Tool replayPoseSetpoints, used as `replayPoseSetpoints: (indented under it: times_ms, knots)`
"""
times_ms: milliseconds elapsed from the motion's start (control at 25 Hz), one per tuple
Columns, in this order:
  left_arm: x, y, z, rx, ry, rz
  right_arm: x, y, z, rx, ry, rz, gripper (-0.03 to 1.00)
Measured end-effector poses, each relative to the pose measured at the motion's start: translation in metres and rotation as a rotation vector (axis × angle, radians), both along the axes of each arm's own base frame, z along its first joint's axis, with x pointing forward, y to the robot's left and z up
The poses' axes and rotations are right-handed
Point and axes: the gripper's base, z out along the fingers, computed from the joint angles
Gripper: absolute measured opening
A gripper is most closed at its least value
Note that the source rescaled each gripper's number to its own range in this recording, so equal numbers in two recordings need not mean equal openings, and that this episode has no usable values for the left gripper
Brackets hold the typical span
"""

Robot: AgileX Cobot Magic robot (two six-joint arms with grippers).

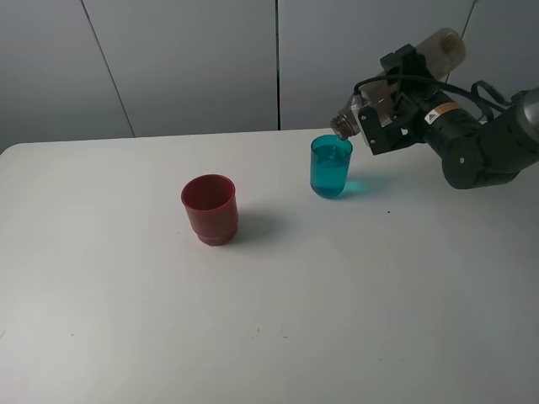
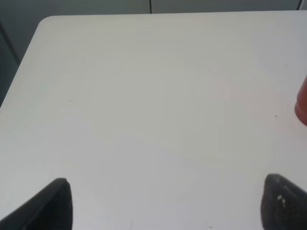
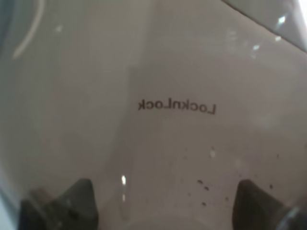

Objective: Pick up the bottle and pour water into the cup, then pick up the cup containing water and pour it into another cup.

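My right gripper (image 1: 389, 108) is shut on the grey-brown translucent bottle (image 1: 438, 49), which is tipped over with its neck (image 1: 342, 124) right above the rim of the teal-blue cup (image 1: 330, 167). The cup stands upright on the white table right of centre. The bottle's wall fills the right wrist view (image 3: 158, 96), with both fingertips (image 3: 76, 199) at its sides. The dark red cup (image 1: 210, 209) stands upright to the left of the teal one; its edge (image 2: 302, 103) shows in the left wrist view. My left gripper (image 2: 165, 203) is open over bare table, out of the high view.
The white table (image 1: 126, 320) is bounded by a grey panelled wall (image 1: 185, 59) at the back. The table's far edge and a corner (image 2: 43, 21) show in the left wrist view.
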Motion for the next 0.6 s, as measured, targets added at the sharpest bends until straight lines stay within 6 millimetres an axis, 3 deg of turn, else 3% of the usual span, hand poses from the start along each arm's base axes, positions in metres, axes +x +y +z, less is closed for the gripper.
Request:
replayPoseSetpoints:
  times_ms: [280, 600]
  knots:
    - [0.0000, 0.0000, 0.0000, -0.002, 0.000, 0.001, 0.0000, 0.0000, 0.0001, 0.048, 0.008, -0.001, 0.00]
    - [0.0000, 0.0000, 0.0000, -0.002, 0.000, 0.001, -0.0002, 0.0000, -0.0042, 0.457, 0.130, -0.024, 0.00]
